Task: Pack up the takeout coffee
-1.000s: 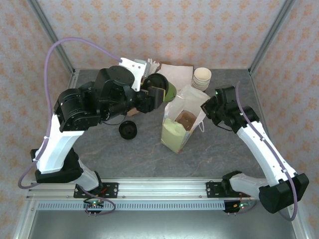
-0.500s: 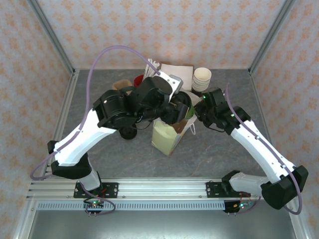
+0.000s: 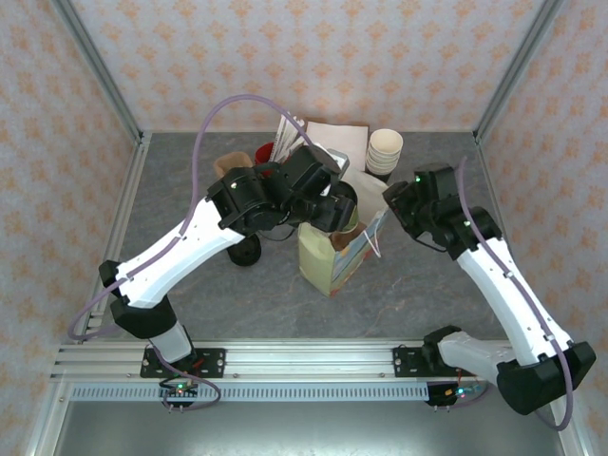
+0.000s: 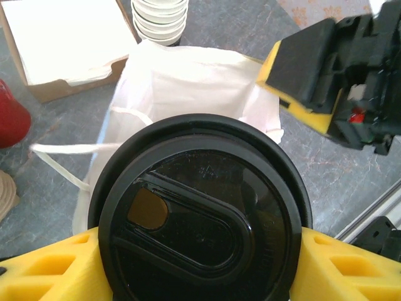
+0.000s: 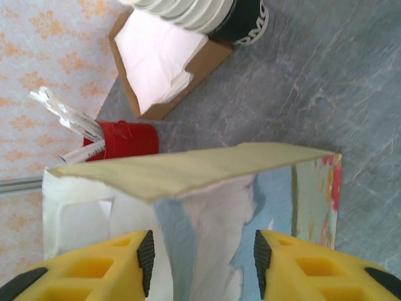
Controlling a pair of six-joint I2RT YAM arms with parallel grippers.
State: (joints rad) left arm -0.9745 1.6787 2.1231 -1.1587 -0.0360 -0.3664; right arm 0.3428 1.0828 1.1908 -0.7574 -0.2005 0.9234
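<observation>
The takeout coffee [image 4: 200,213] has its round black lid facing the left wrist camera, and a sliver of green cup [image 3: 353,218] shows from above. My left gripper [image 3: 332,204] is shut on it, a yellow finger [image 4: 50,269] on each side. It hangs just over the open mouth of the paper bag [image 3: 332,261], whose white inside [image 4: 188,75] lies beneath the lid. My right gripper [image 3: 394,201] stands open just right of the bag's rim. Its pads [image 5: 145,263] stand apart on either side of the bag's wall [image 5: 207,207], not touching it.
A loose black lid [image 3: 244,252] lies left of the bag. Behind the bag stand a stack of cream cups [image 3: 385,149], a cardboard box of napkins [image 3: 332,138] and a red holder with straws [image 3: 266,152]. The metal rail runs along the near edge.
My left arm swung right, carrying the coffee from behind the bag to over its mouth. The right gripper opened, let go of the bag's rim and drew back to the right.
</observation>
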